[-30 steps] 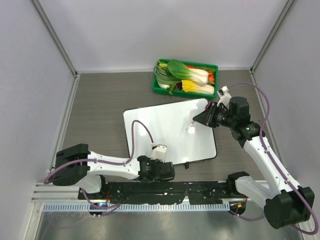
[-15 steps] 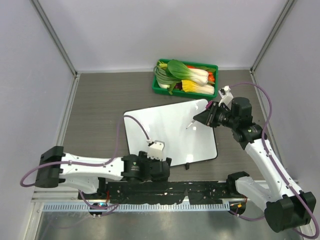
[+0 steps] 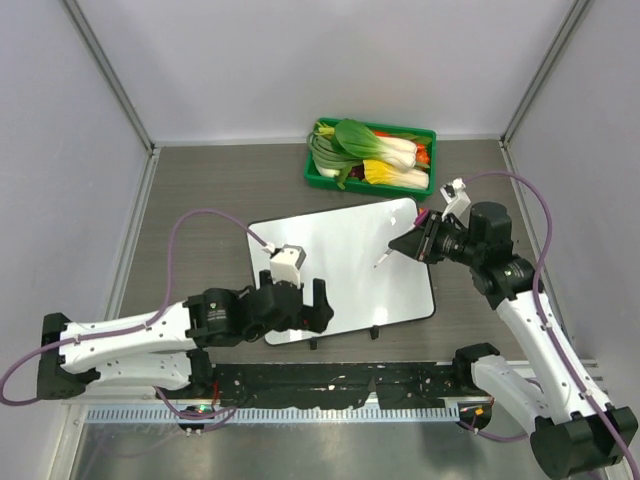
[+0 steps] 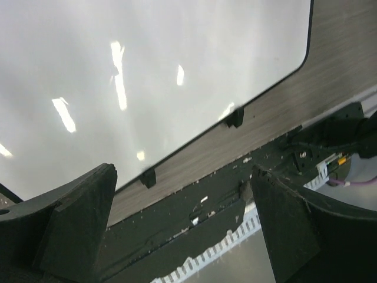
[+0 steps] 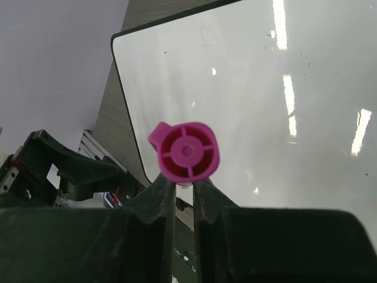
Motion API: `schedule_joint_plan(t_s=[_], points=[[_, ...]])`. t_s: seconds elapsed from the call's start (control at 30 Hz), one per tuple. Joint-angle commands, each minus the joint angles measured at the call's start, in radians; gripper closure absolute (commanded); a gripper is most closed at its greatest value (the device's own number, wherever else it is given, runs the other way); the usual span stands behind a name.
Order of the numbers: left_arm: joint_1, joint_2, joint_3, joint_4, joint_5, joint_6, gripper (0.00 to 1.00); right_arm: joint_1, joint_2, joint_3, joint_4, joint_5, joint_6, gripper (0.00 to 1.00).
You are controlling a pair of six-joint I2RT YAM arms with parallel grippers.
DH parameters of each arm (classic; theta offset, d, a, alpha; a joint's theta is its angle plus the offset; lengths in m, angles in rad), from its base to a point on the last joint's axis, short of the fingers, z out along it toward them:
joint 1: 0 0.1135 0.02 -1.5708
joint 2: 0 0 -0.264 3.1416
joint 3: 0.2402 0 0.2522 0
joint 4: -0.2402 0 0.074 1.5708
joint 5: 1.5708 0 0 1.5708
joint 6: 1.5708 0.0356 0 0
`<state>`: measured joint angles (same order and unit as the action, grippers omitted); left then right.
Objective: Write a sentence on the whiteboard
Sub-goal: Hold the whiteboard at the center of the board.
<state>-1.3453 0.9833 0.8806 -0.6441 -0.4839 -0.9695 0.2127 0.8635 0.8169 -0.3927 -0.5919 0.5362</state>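
Observation:
The whiteboard (image 3: pixel 345 262) lies flat in the middle of the table, with small black clips (image 4: pixel 234 117) on its near edge. No sentence shows on its white face in any view. My right gripper (image 3: pixel 413 244) hovers over the board's right side, shut on a marker (image 5: pixel 185 152) with a pink end. The marker's tip (image 3: pixel 379 260) points down at the board. My left gripper (image 3: pixel 298 306) hangs over the board's near left part, jaws wide apart and nothing between the fingers (image 4: pixel 79 221).
A green tray (image 3: pixel 316 178) of vegetables stands just beyond the board's far edge. The black mounting rail (image 3: pixel 350 380) and a toothed white strip (image 4: pixel 235 236) run along the near table edge. Grey walls close in both sides and the back.
My left gripper has opened and moved from the board's near edge up and slightly forward over the board. The right gripper with the marker has stayed almost in place.

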Motion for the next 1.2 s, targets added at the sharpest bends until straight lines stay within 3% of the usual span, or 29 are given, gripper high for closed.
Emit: schedule_joint_plan(t_s=[0.0, 0.2, 0.37, 0.63, 0.87, 1.17], points=[[0.109, 0.026, 0.099, 0.084, 0.103, 0.112, 0.0, -0.006, -0.11, 0.017, -0.093, 0.024, -0.028, 0.99], [0.297, 0.081, 0.242, 0.095, 0.301, 0.195, 0.0, -0.004, -0.227, 0.053, -0.205, 0.056, -0.012, 0.99], [0.481, 0.133, 0.343, 0.011, 0.468, 0.245, 0.0, -0.004, -0.32, 0.068, -0.303, 0.079, -0.013, 0.99], [0.712, 0.084, 0.276, 0.011, 0.709, 0.244, 0.0, -0.003, -0.397, 0.091, -0.422, 0.11, -0.012, 0.99], [0.827, 0.054, 0.27, -0.095, 0.719, 0.327, 0.0, -0.004, -0.42, 0.085, -0.439, 0.11, -0.005, 0.99], [0.844, 0.034, 0.287, -0.094, 0.66, 0.408, 0.0, -0.004, -0.37, 0.073, -0.371, 0.132, -0.071, 0.99]])
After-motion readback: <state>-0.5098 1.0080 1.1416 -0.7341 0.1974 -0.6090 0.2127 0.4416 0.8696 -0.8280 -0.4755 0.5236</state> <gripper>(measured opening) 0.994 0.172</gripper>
